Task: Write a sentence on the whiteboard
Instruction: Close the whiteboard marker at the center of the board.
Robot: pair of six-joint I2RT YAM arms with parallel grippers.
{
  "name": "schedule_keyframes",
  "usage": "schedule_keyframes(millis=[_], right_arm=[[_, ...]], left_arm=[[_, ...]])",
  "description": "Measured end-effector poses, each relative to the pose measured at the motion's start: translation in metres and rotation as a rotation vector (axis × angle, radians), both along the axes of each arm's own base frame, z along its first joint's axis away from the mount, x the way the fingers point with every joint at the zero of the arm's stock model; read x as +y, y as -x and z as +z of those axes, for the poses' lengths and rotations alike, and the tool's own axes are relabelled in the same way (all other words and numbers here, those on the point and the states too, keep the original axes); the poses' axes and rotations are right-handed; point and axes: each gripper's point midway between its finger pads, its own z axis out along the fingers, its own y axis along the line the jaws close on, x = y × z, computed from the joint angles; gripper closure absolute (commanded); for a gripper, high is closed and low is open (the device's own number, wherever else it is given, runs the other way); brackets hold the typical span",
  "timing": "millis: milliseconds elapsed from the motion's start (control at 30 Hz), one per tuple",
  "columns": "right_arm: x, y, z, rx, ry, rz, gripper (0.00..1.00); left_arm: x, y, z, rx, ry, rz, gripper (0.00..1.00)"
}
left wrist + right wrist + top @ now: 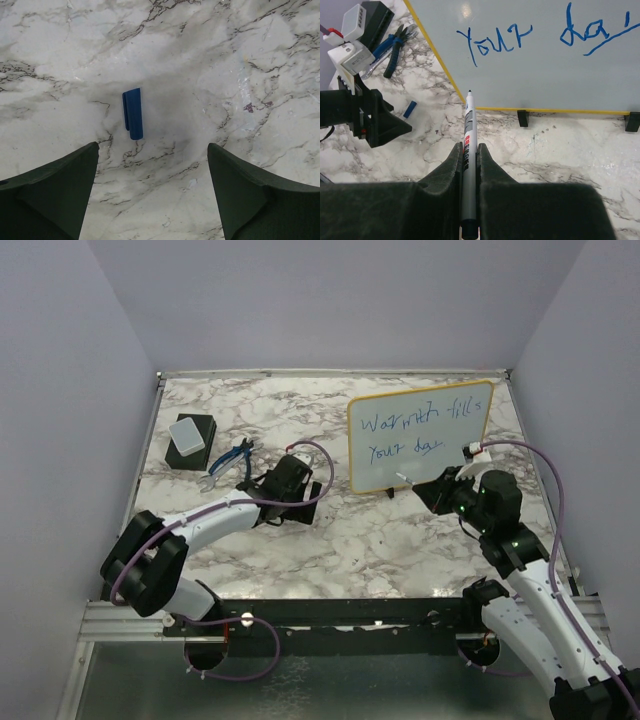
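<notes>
The jaws of the right gripper are pressed together on a slim grey-and-white marker pen, pinched along its printed barrel with the dark tip pointing away from the wrist. The matte black fingers are seen as wedge-shaped blocks on either side of the barrel. Just ahead of these jaws, the pen tip lies close to the lower left corner of the whiteboard, a smooth rectangular white board with a thin yellow frame and small black feet; whether the tip touches it cannot be told. Beyond the tip, the sentence is seen on the board face in thin blue handwriting, set in two lines.

The jaws of the left gripper are spread wide and nothing is held between them. Just ahead of the gap, a small blue plastic cap is seen lying flat on the glossy white-and-grey marbled surface, apart from both fingers.

Further beyond the left jaws, blue-handled metal pliers are laid on the surface, and beyond them, towards the left wall, a black rectangular eraser block with a pale grey top is placed.
</notes>
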Motion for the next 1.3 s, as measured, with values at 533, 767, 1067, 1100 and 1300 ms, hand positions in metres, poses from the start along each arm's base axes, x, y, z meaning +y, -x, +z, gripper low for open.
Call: schedule_keyframes(millis=[533,767,1067,1100,1300], right_arm=[[0.005,-0.004,-0.005,0.010,0.002,0.024,0.99],[0.005,-0.004,-0.005,0.010,0.003,0.025,0.99],[0.005,-0.004,-0.005,0.010,0.003,0.025,0.99],[0.005,-0.004,-0.005,0.010,0.003,0.025,0.99],[0.005,-0.004,-0.006,0.012,0.004,0.025,0.99]], left_arm=[[-0.003,-0.016,-0.019,0.026,-0.084,-0.001,0.46],[-0.005,-0.019,-0.025,0.043,-0.093,0.005,0.46],[-0.017,-0.011,-0.026,0.090,-0.018,0.036,0.45],[-0.020,-0.011,-0.026,0.092,-0.006,0.035,0.45],[-0.044,-0.011,-0.020,0.074,0.082,-0.013,0.45]])
